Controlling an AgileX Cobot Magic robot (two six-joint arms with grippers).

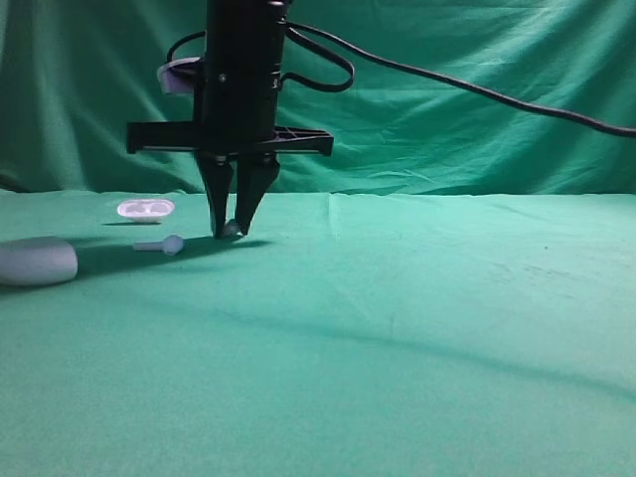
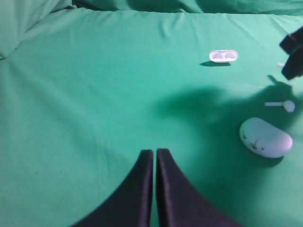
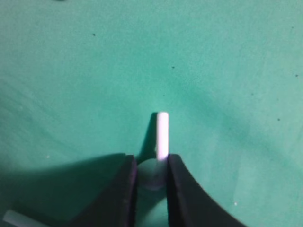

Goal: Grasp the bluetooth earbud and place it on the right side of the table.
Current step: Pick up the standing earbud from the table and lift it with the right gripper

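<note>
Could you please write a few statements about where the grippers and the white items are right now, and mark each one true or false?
1. The right gripper has its fingers on either side of the bluetooth earbud, down at the table. True.
2. The left gripper holds the grey case. False: its fingers are together and hold nothing.
3. The long-stemmed earbud lies on the cloth between the case and the right gripper. True.
4. The oval tray sits on the case. False: it lies apart, farther back.

Draped green cloth backdrop (image 1: 477,60) with soft folds, even lighting, faint shadows
</note>
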